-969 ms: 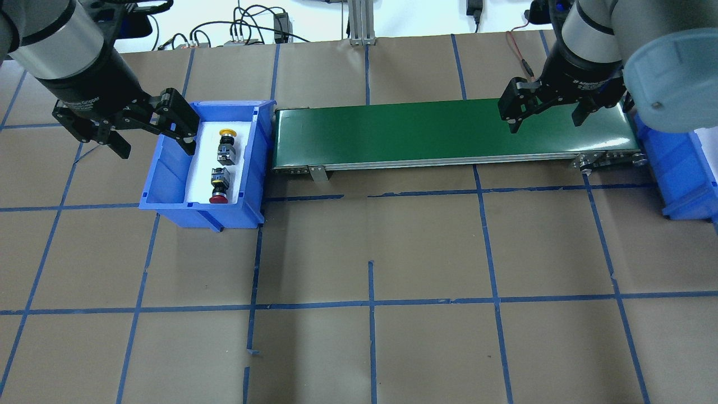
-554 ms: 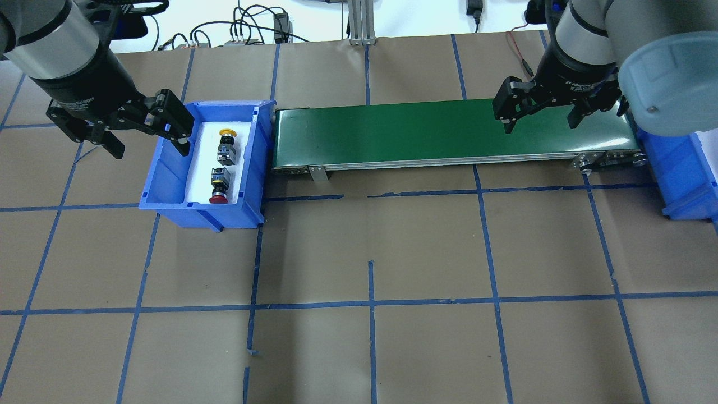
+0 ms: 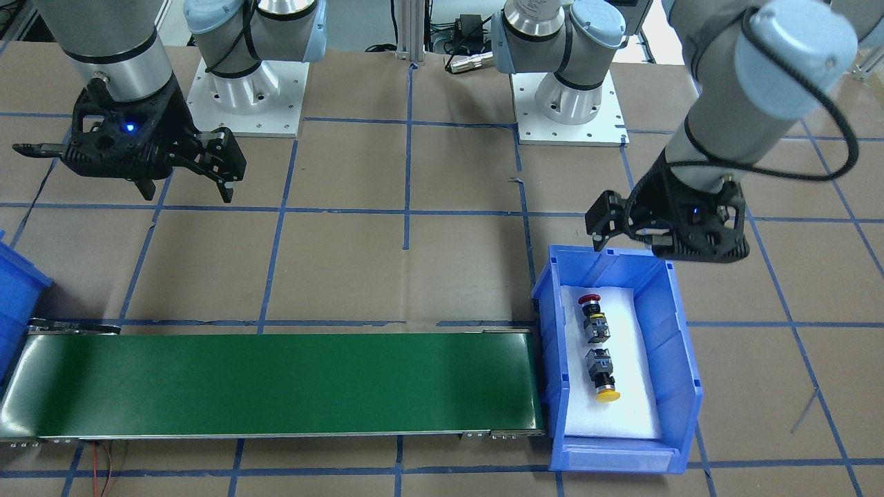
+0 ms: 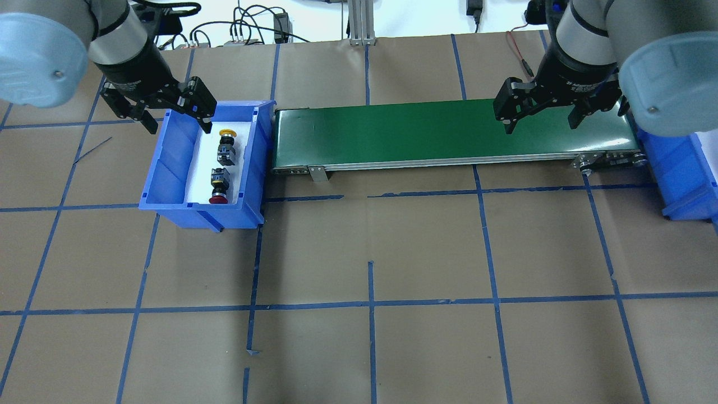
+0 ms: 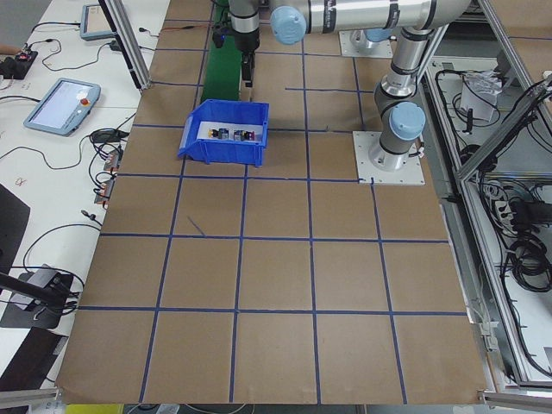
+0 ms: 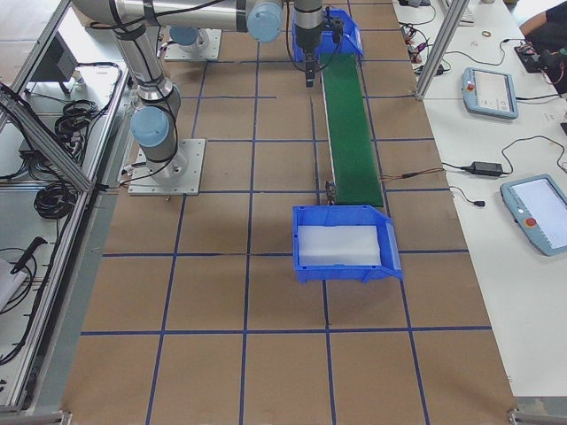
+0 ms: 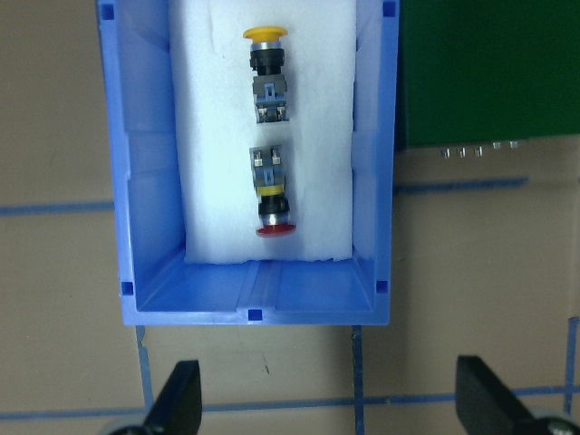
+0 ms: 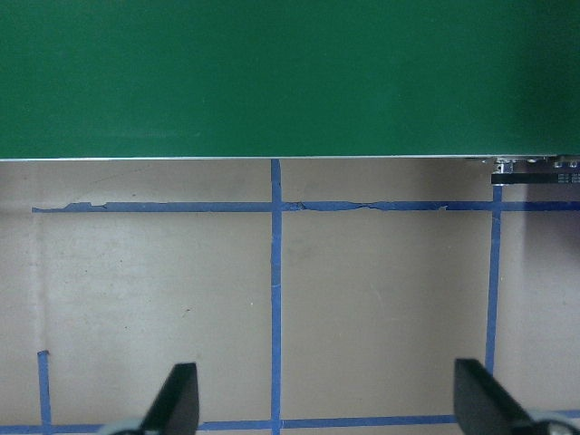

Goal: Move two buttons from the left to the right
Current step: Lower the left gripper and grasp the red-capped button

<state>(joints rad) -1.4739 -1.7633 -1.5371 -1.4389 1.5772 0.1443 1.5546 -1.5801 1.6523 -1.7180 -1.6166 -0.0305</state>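
Observation:
Two buttons lie end to end on white foam in the left blue bin (image 4: 168, 168): the yellow button (image 4: 227, 145) at the far end and the red button (image 4: 219, 185) at the near end. The front view shows the red button (image 3: 592, 314) and the yellow button (image 3: 603, 379) in this bin (image 3: 680, 345). My left gripper (image 4: 178, 116) hangs open and empty above the bin, well clear of both. Its wrist view shows the yellow button (image 7: 267, 72) and the red button (image 7: 270, 195) ahead of its fingertips (image 7: 181, 399). My right gripper (image 4: 543, 115) is open and empty above the table beside the belt's right part.
A green conveyor belt (image 4: 420, 132) runs from the left bin to a second blue bin (image 4: 681, 174) at the right, lined with bare white foam (image 6: 341, 246). Cables and a metal post (image 4: 359, 22) stand at the table's far edge. Both arm bases (image 3: 242, 90) sit behind.
My left gripper has swung right and away, from beside the bin's left wall to over its far end, and looks smaller. My right gripper has barely moved.

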